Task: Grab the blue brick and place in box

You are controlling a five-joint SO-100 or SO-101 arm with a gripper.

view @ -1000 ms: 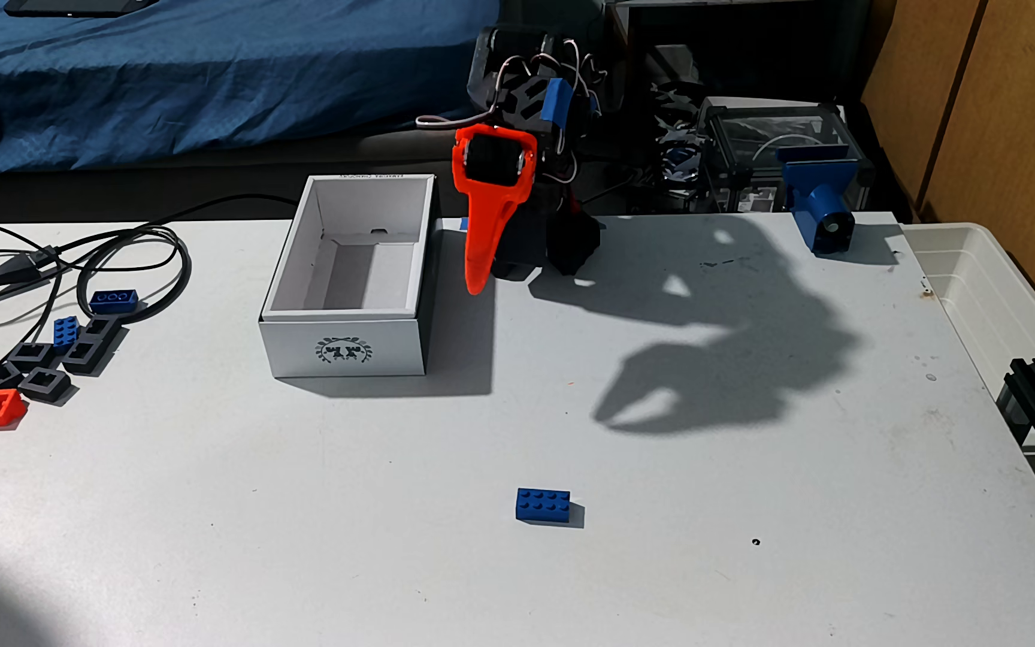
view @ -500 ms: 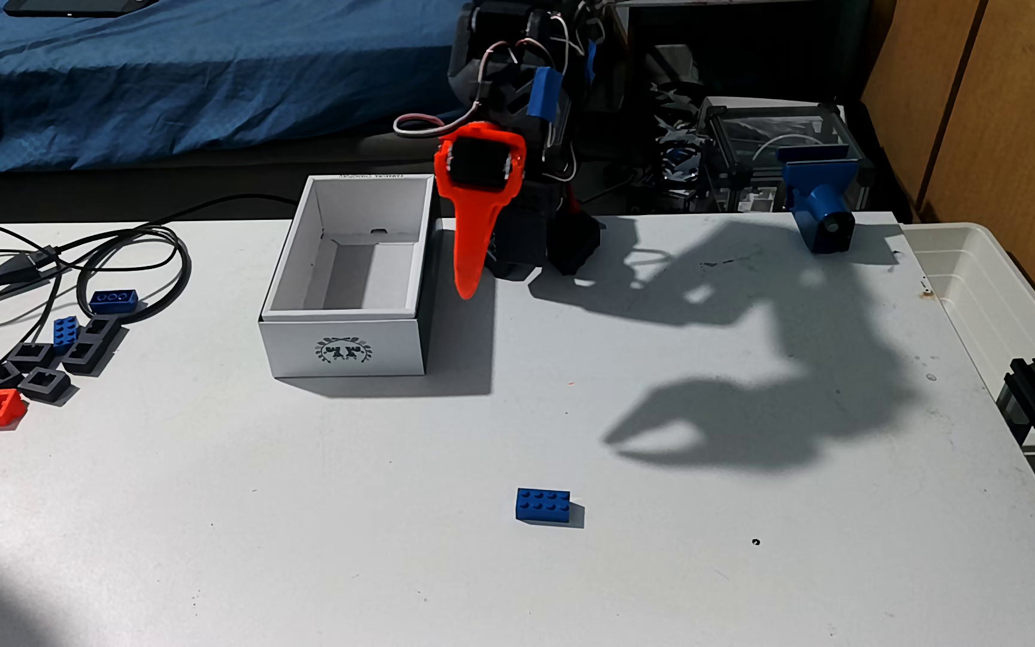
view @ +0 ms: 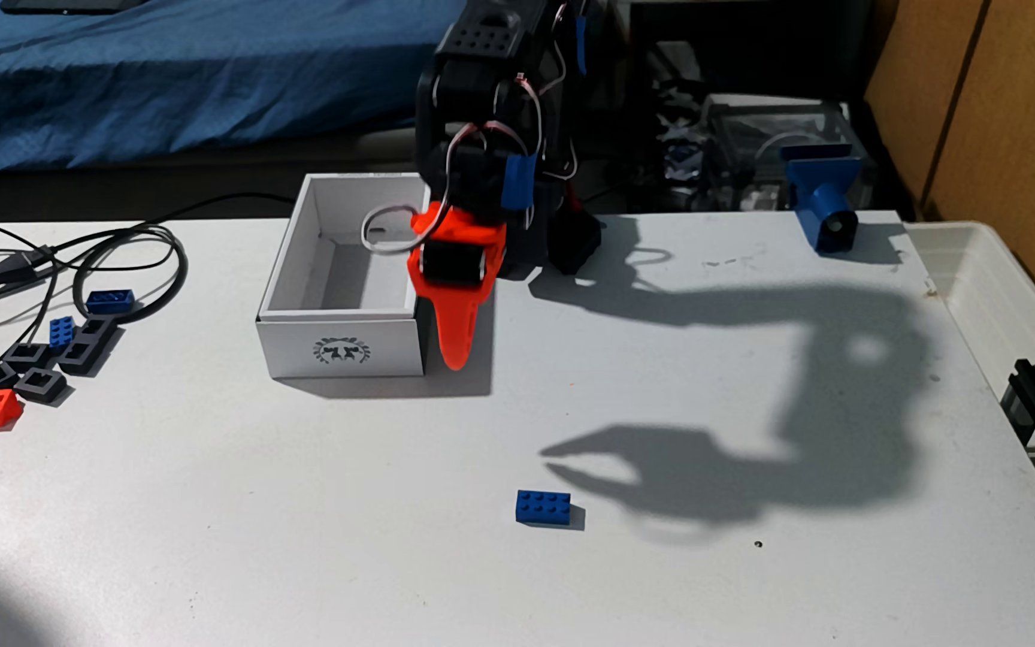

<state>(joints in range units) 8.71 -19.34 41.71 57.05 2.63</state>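
The blue brick (view: 542, 507) lies studs-up on the counter (view: 316, 529) at lower centre of the frame. The claw (view: 456, 361) hangs at frame centre, just right of the box (view: 341, 354), well apart from the brick; its shadow shows the fingers slightly apart.

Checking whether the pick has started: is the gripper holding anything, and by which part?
Nothing is held. The gripper hangs in the air beside the box, while the blue brick lies alone on the table, untouched.
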